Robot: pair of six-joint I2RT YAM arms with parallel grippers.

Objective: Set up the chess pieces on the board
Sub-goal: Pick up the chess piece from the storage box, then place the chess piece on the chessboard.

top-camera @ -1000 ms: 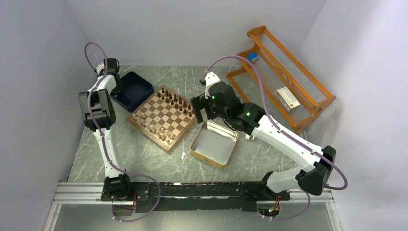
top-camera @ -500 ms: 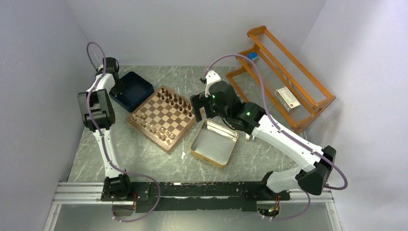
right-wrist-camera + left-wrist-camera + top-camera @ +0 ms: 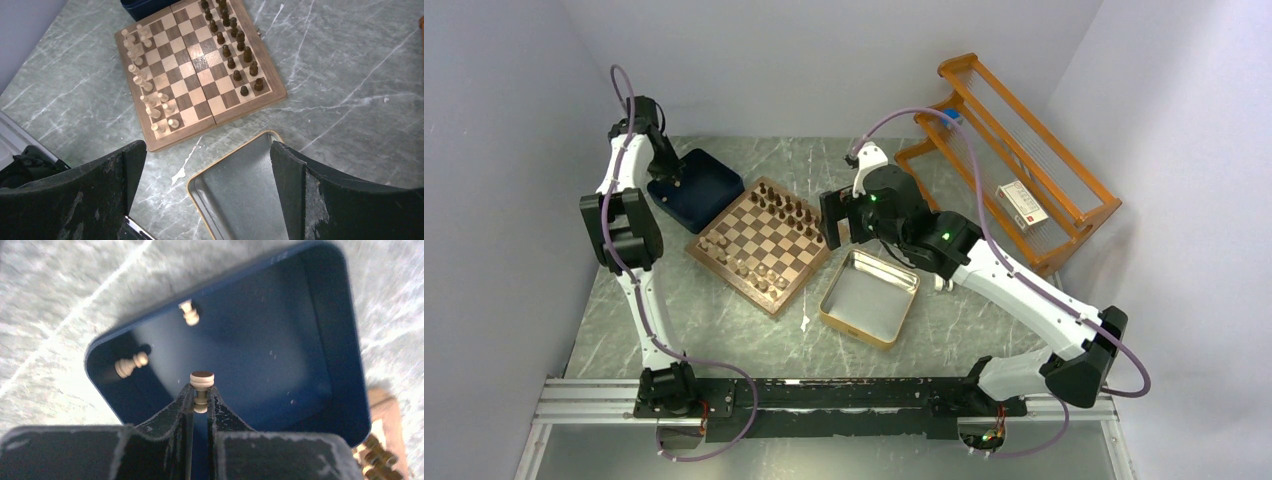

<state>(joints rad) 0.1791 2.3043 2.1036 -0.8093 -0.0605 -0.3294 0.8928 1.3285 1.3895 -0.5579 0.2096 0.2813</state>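
Square wooden chessboard [image 3: 197, 70] nearly full — dark pieces [image 3: 231, 50] ranked, pale side short a few. Left claw [image 3: 200, 401] clenched on pale tan chessman [image 3: 201, 382] above navy tray [image 3: 280, 340]; two pale pieces [image 3: 189, 313] lie inside. Right claw [image 3: 207, 155] spread, empty — over silver tin [image 3: 240, 200].

table [image 3: 724, 325]: grey marble | on it: board [image 3: 764, 245], navy tray [image 3: 714, 190], silver tin [image 3: 871, 297], orange rack [image 3: 1044, 135]
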